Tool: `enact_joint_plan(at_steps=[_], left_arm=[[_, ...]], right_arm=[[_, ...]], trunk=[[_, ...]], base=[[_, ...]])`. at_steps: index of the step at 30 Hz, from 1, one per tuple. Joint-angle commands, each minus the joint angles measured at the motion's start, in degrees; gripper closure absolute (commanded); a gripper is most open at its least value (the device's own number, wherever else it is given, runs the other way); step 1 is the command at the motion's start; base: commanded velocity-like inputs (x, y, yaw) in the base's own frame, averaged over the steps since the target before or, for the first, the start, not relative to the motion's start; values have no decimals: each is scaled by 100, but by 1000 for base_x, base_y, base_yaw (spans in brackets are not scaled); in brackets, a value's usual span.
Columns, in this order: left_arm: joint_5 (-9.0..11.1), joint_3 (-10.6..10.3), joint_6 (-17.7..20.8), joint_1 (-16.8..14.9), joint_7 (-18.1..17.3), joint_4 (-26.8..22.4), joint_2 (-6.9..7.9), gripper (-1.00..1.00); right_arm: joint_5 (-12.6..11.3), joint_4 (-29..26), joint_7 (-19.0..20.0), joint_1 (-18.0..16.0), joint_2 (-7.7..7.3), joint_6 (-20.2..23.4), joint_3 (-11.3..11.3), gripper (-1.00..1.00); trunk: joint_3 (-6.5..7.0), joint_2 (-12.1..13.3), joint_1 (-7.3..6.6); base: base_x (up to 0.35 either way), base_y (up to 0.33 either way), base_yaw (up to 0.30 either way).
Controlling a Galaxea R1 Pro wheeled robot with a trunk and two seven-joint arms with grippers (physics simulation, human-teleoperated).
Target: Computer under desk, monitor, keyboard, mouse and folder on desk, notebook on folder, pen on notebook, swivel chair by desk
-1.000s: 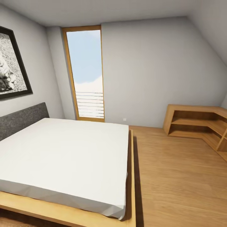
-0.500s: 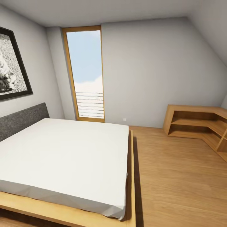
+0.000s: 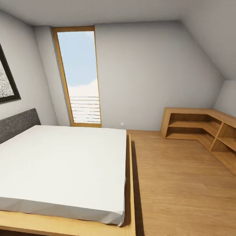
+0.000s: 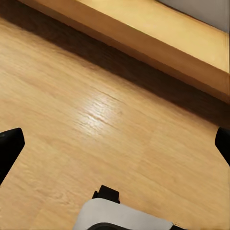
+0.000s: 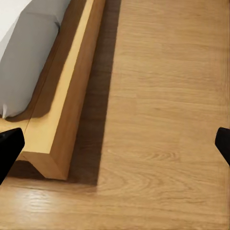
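Observation:
I am in the bedroom, facing the white-sheeted bed (image 3: pixel 65 164) on its light wood frame. The desk, computer, monitor, keyboard, mouse, folder, notebook, pen and swivel chair are out of view. My left gripper (image 4: pixel 115 146) is open over the wood floor (image 4: pixel 96 110), its black fingertips (image 4: pixel 9 148) spread wide with nothing between them. My right gripper (image 5: pixel 115 146) is open too, hanging over the floor beside the bed frame's corner (image 5: pixel 62 129).
A tall wood-framed window (image 3: pixel 80 78) is in the far wall. A low L-shaped wooden shelf unit (image 3: pixel 200 127) fills the far right corner. A framed picture (image 3: pixel 6 82) hangs above the grey headboard (image 3: pixel 16 124). Open floor (image 3: pixel 177 183) runs right of the bed.
The whole head view has shifted left in the last half second, so the camera has turned right. More of the shelf unit and sloped wall shows, less of the picture.

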Motion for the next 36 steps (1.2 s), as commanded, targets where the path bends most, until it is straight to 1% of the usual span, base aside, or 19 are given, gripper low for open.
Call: enact_joint_plan(at_steps=[1, 25, 29, 36], left_arm=[[19, 5, -14, 0, -6, -3, -3, -100], [20, 5, -30, 0, 5, 7, -20, -100], [20, 3, -25, 0, 10, 30, -22, -100], [12, -32, -23, 0, 17, 236, -28, -100]], right_arm=[[-1, 3, -2, -5, 0, -17, 1, -100], [-61, -4, -20, -5, -5, 6, -25, -100], [-66, -1, -20, -5, 1, 23, -25, -100], [-68, -6, -23, -5, 4, 27, -30, -100]], trunk=[[-6, -5, -2], [-46, -5, -2], [-57, -5, -2], [-74, -5, -2]], base=[[-231, 132, -262], [-283, 186, -271], [-138, 73, -274], [-27, 15, -272]])
